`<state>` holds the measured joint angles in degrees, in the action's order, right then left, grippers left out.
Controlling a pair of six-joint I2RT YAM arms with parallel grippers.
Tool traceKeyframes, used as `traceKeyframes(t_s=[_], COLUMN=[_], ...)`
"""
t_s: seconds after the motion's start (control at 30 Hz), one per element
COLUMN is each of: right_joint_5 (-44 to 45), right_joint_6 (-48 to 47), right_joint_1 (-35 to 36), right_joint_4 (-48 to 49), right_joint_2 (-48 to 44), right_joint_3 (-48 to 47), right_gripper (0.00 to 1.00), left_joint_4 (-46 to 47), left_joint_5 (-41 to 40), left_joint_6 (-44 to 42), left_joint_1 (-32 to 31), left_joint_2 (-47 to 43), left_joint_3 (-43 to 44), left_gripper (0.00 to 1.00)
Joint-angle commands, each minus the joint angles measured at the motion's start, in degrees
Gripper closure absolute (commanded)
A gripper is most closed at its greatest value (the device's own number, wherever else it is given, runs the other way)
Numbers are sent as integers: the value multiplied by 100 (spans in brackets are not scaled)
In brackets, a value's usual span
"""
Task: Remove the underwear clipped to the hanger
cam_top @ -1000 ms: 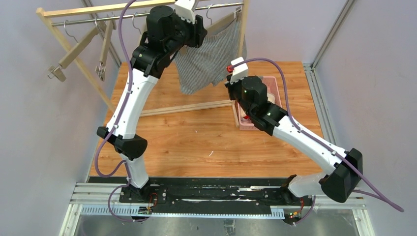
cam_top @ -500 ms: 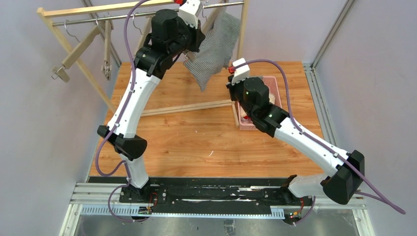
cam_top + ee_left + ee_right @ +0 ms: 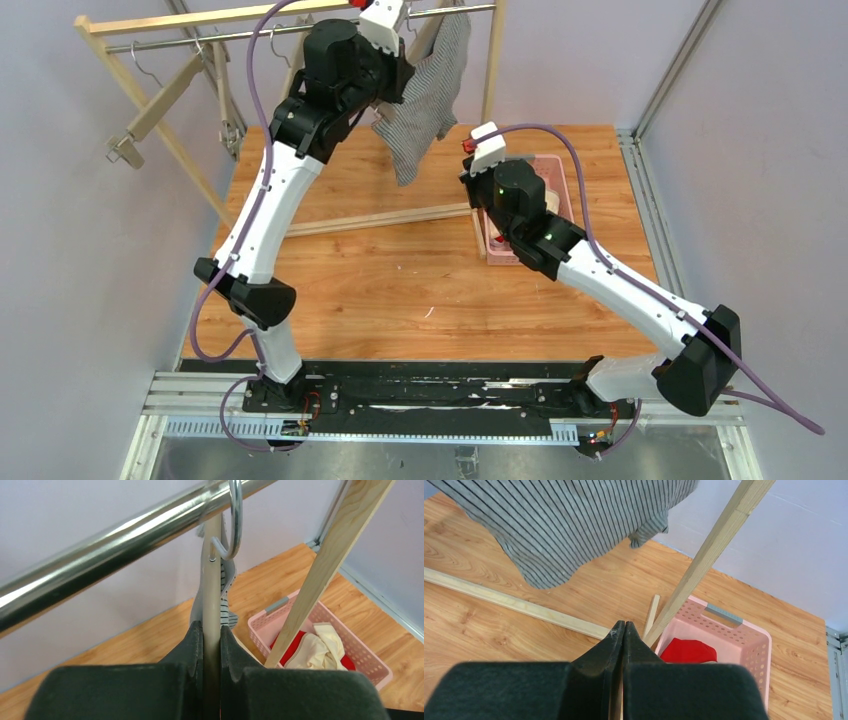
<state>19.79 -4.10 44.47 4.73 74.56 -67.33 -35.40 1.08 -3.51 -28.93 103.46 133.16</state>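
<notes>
The grey-and-white pinstriped boxers hang from a wooden hanger whose hook sits on the metal rod. My left gripper is shut on the hanger's bar, high at the rack. The boxers also show in the right wrist view. My right gripper is shut and empty, above the table below the boxers, beside the pink basket. The red boxers and the cream boxers lie in the basket.
The wooden rack's slanted post stands between my right gripper and the basket. Its base rail crosses the table. Two empty clip hangers hang at the rod's left end. The basket sits at the back right.
My left gripper has turned the hanger on the rod, so the pinstriped boxers swung from broadside to nearly edge-on. The empty hangers on the left sway. The right arm has barely moved.
</notes>
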Motion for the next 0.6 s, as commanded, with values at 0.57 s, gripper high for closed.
traceKeyframes(t_s=[0.57], right_joint_5=[84], right_joint_6=[10], right_joint_1=[68], right_joint_4=[89], right_joint_2=[78], right_joint_3=[171], right_gripper=[99], left_joint_4=[1362], left_joint_5=[-334], left_joint_6=[-149], left_joint_1=[-16], left_joint_2=[-1587], left_joint_3=[-1854], left_gripper=[100])
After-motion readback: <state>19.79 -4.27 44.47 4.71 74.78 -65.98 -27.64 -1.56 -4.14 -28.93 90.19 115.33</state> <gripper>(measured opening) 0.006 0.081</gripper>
